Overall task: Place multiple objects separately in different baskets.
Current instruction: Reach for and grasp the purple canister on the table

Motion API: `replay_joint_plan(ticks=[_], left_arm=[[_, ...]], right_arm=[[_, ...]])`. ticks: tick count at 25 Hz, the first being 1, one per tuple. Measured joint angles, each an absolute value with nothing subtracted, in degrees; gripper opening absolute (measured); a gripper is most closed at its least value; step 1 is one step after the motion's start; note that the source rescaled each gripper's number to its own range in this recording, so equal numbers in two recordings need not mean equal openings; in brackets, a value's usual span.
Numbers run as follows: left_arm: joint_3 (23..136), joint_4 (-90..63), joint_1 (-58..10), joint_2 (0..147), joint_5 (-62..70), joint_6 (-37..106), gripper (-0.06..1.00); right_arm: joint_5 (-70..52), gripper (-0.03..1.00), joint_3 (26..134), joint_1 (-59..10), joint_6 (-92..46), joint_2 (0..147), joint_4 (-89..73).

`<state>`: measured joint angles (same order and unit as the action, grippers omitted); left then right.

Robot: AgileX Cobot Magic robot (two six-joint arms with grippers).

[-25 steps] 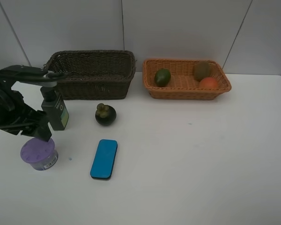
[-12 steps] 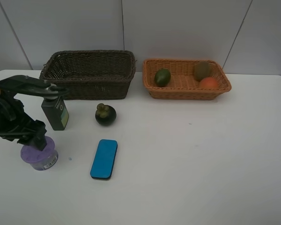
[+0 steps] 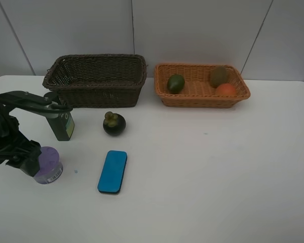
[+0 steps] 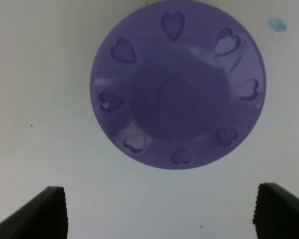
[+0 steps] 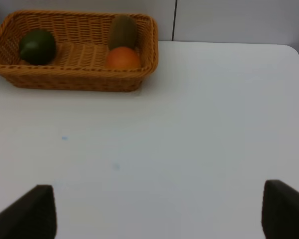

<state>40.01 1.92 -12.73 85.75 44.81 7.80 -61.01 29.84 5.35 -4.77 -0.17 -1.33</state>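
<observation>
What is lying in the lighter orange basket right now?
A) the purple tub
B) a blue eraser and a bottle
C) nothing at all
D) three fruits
D: the orange-tan basket holds a green fruit, a brown kiwi and an orange-red peach.

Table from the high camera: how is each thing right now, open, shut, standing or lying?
purple-lidded tub: upright, lid on, not held
dark green bottle: standing upright
mangosteen: loose, outside both baskets
blue eraser: lying flat
orange-tan basket: holds green fruit, kiwi, peach
dark brown basket: upright, inside mostly hidden
left gripper: open, over the tub
right gripper: open, holding nothing
</observation>
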Motion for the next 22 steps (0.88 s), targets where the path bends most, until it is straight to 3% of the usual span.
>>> replay_joint_plan(ticks=[22], left_arm=[[33.8, 1.6, -12.7, 91.1, 33.4, 9.3, 0.98]], right_arm=[[-61.0, 1.00, 29.8, 5.3, -4.8, -0.2, -1.3]])
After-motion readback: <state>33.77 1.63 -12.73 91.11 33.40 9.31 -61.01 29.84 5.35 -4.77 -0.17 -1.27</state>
